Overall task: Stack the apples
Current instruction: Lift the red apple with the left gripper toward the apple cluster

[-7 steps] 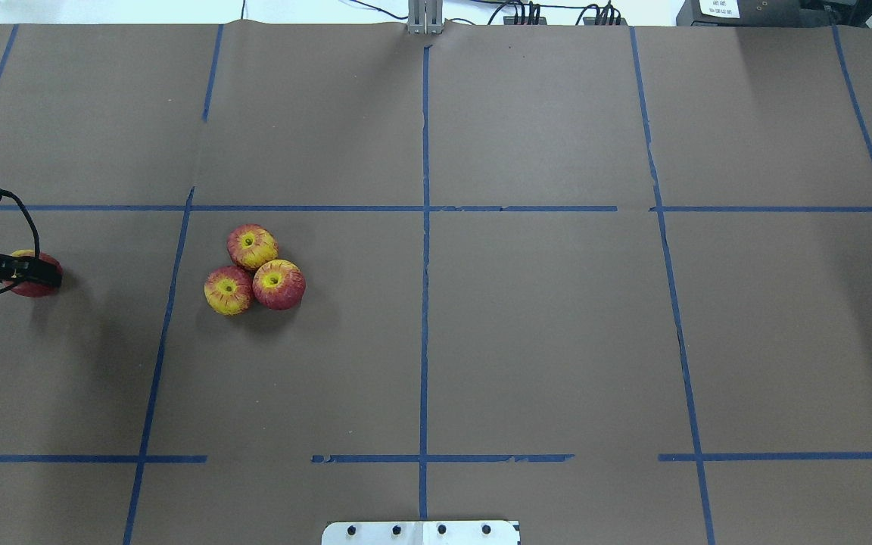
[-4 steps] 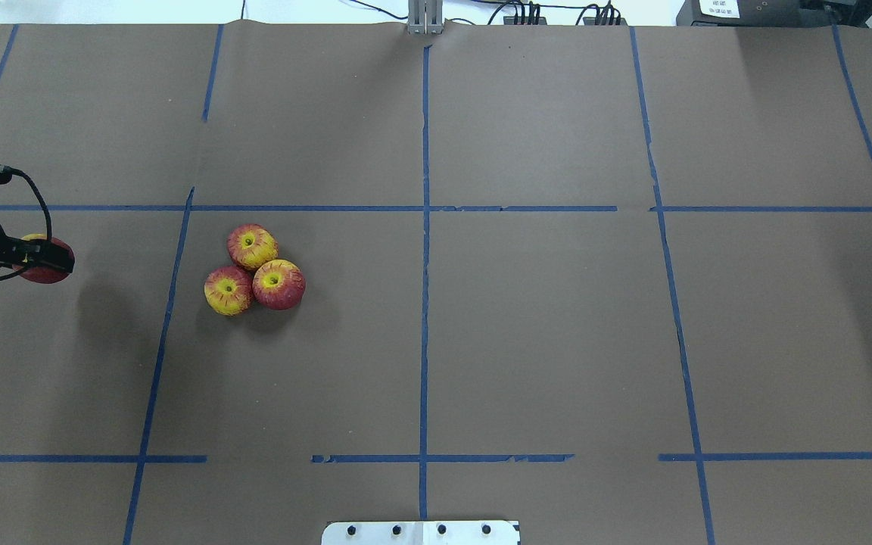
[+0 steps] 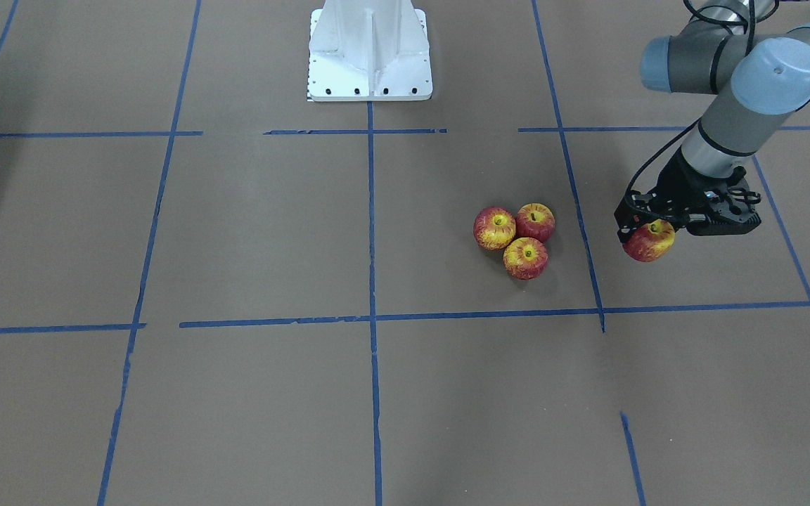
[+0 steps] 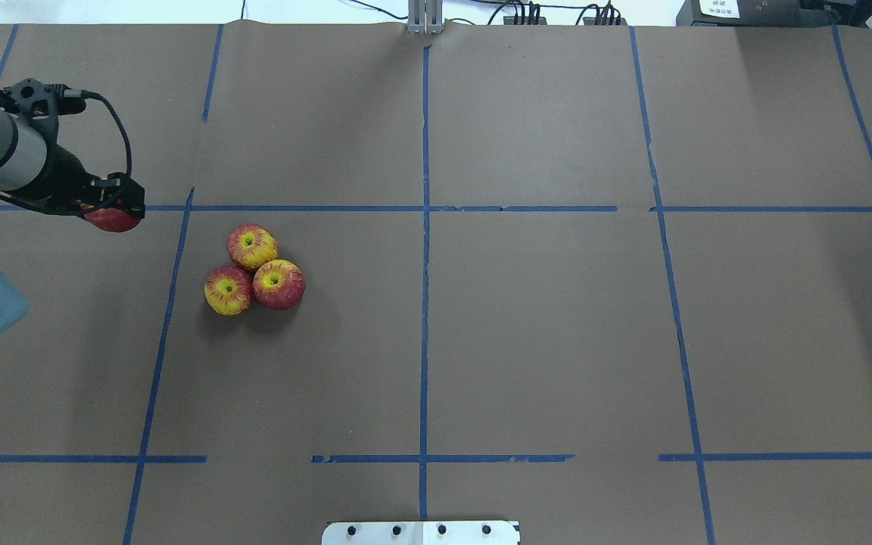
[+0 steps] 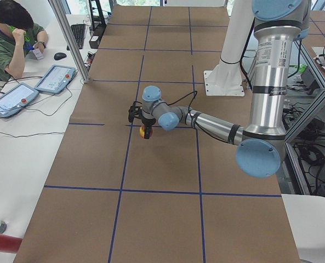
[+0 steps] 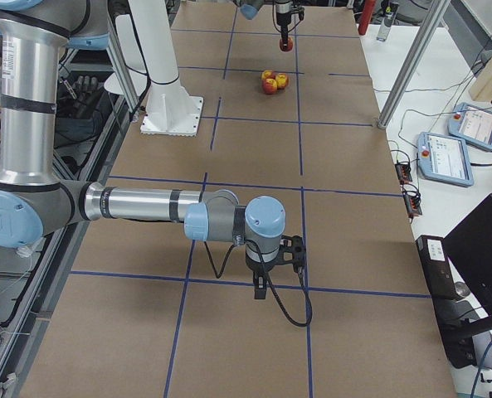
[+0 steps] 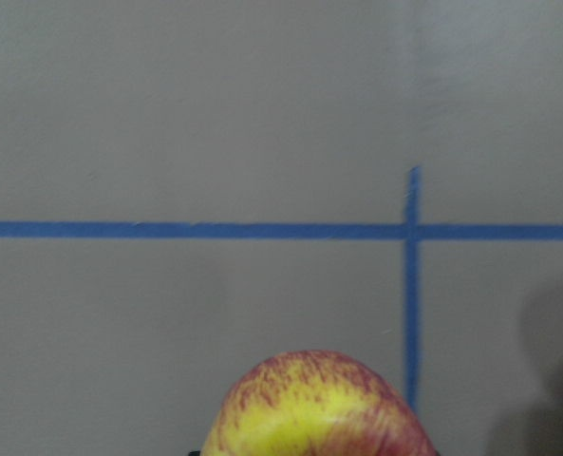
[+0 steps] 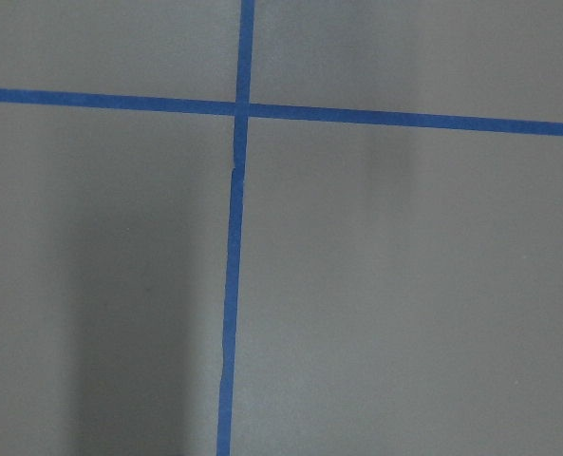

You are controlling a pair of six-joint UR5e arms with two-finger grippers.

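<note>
Left hand (image 4: 116, 206): clamped on one apple (image 4: 112, 220), fingers either side, apple hanging below the hand and, by the front view, off the surface (image 4: 542, 341). Change over the last second: hand and apple have come in from the far-left edge, moving right and away from the robot, and have risen; the arm now shows well into the overhead view. Meaning, as a judgement: the pick is done and the carry toward the pile is under way, with the placing not yet begun. Cluster (image 4: 278, 284): three apples resting on the surface, touching one another in a triangle, stem dimples up, to the right of the held apple and a little nearer the robot; none is stacked yet. Between held apple and cluster only a blue tape line (image 4: 179, 250) shows. Right hand (image 6: 260, 292): well apart on the right side, well above bare surface; whether its fingers are apart or together I cannot tell. Also present: white base (image 3: 370, 49), seated operator (image 5: 11, 33) beyond the far side.
</note>
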